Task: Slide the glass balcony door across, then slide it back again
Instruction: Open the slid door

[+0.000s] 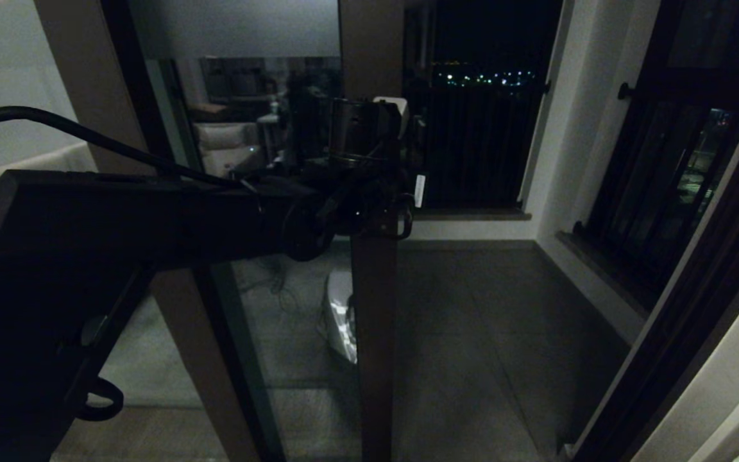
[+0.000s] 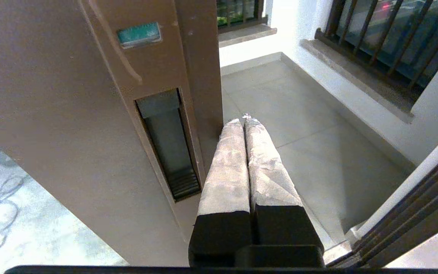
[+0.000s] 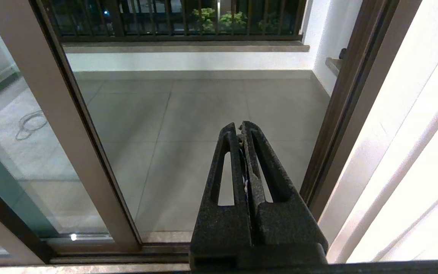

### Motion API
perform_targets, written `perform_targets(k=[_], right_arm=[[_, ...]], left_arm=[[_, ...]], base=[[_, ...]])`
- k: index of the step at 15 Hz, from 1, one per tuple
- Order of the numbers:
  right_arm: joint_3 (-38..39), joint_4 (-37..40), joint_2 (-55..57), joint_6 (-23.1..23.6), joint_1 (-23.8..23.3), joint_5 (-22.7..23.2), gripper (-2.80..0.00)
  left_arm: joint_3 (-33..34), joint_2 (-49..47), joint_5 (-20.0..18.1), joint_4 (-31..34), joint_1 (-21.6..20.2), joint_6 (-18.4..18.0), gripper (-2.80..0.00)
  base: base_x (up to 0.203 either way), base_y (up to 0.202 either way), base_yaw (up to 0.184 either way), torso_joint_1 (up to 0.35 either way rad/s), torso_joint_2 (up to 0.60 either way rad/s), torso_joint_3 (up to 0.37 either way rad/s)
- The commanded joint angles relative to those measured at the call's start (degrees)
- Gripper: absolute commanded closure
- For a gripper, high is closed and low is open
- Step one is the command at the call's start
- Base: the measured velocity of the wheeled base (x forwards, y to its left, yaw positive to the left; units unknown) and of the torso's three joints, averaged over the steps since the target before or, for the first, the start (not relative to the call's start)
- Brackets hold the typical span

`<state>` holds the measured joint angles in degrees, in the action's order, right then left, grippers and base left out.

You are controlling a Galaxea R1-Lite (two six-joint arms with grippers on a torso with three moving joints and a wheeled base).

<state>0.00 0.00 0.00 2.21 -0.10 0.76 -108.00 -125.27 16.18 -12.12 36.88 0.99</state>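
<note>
The tall clear glass balcony door in its dark brown metal frame (image 1: 374, 308) stands at the centre of the head view, its edge stile running top to bottom. The left gripper (image 2: 245, 118), fingers pressed together and holding nothing, sits just beside that stile's narrow recessed black handle (image 2: 167, 146). The right gripper (image 3: 240, 125), likewise closed and empty, hangs over the grey tiled balcony floor (image 3: 203, 110).
</note>
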Motion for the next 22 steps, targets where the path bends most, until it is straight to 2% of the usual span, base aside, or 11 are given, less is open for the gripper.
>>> perform_targets(k=[1, 11, 22], right_arm=[[0.0, 0.0, 0.09, 0.08, 0.01, 0.03, 0.0], [0.0, 0.0, 0.09, 0.08, 0.01, 0.03, 0.0], [0.0, 0.0, 0.09, 0.08, 0.01, 0.03, 0.0]], left_arm=[[-0.02, -0.06, 0.26, -0.19, -0.54, 0.07, 0.0], [2.18, 1.08, 0.35, -0.28, -1.37, 0.07, 0.0], [4.37, 2.58, 0.35, -0.36, -4.17, 0.07, 0.0]], base=[[0.0, 0.0, 0.0, 0.0, 0.0, 0.0], [0.0, 0.0, 0.0, 0.0, 0.0, 0.0], [0.0, 0.0, 0.0, 0.0, 0.0, 0.0]])
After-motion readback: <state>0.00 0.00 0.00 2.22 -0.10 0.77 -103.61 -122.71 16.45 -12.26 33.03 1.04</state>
